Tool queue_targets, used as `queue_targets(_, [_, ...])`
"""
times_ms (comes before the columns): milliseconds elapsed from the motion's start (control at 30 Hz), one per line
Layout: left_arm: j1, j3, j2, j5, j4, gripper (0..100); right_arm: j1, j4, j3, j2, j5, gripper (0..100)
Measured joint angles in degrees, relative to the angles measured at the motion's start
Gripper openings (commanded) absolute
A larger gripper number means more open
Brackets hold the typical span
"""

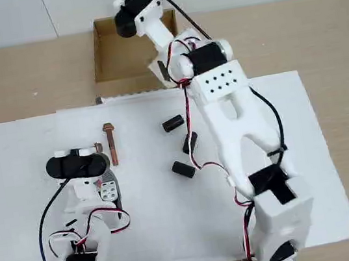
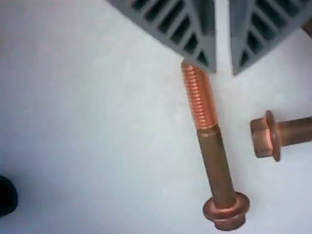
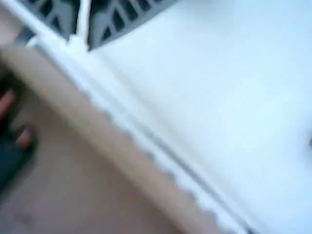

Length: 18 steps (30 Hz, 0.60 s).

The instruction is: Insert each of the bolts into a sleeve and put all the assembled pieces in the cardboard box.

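Observation:
On the white paper lies a copper bolt, and a second bolt is just beside it. My left gripper hovers shut over the first bolt's threaded tip, holding nothing. Three black sleeves lie mid-paper. My right arm stretches to the cardboard box. Its gripper is shut and empty at the paper's jagged far edge. A blurred dark shape with coppery spots sits past that edge.
The right arm's long white links cross the paper's right half and cover part of the box. A black sleeve shows at the edge of the left wrist view. Bare wooden table surrounds the paper.

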Motion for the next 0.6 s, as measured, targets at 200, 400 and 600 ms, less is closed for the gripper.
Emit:
queue_targets(200, [0.0, 0.0, 0.0, 0.0, 0.0, 1, -2.11, 13.19, 0.0, -4.92, -3.34, 0.4])
queue_targets(400, [0.0, 0.0, 0.0, 0.0, 0.0, 1, -4.75, 23.74, 0.0, -7.91, -7.47, 0.4])
queue_targets(600, [0.0, 0.0, 0.0, 0.0, 0.0, 1, -5.1, 25.93, 2.55, -11.16, -8.26, 0.4])
